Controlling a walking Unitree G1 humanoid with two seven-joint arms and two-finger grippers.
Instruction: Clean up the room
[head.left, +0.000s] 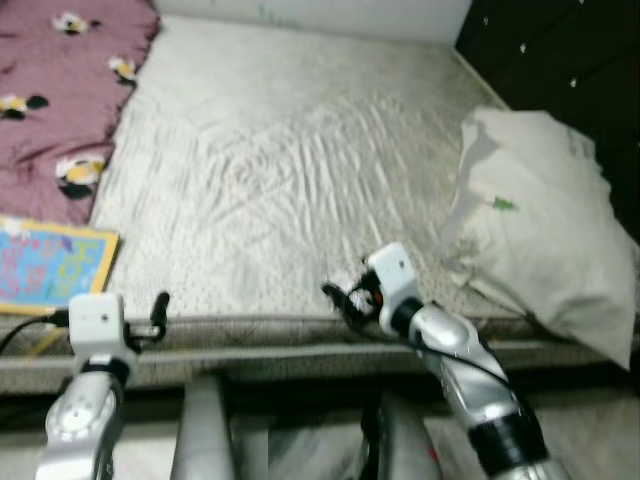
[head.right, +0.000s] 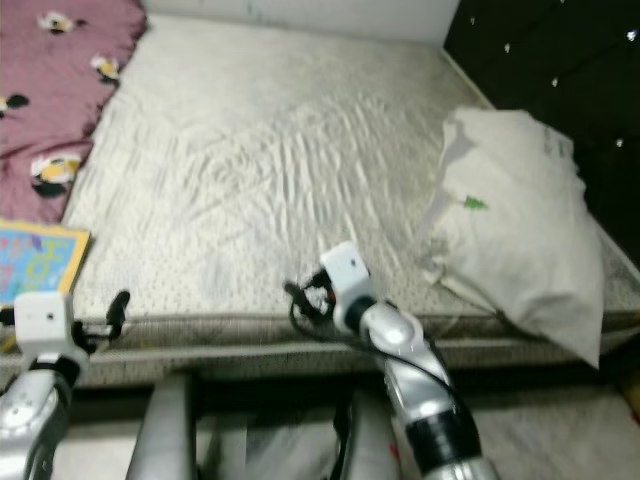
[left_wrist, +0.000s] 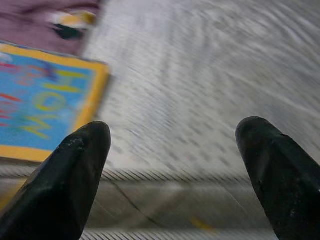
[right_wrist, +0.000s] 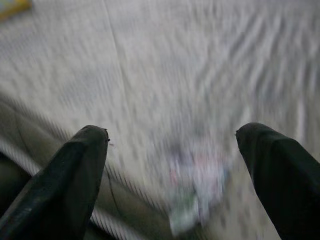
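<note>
Right pincer (head.left: 345, 298) spread wide at bed's (head.left: 300, 170) near edge | small wrapper (right_wrist: 192, 200) lies just ahead of it | left pincer (head.left: 155, 310) wide too, beside book (head.left: 50, 265) at near left corner | right arm nearer.

The blue, yellow-bordered book (left_wrist: 45, 100) on the bed carries coloured lettering that includes the word "HOW".

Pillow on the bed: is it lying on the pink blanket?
No. The pillow lies on the bare mattress at the robot's right, far from the pink blanket at its left.
</note>
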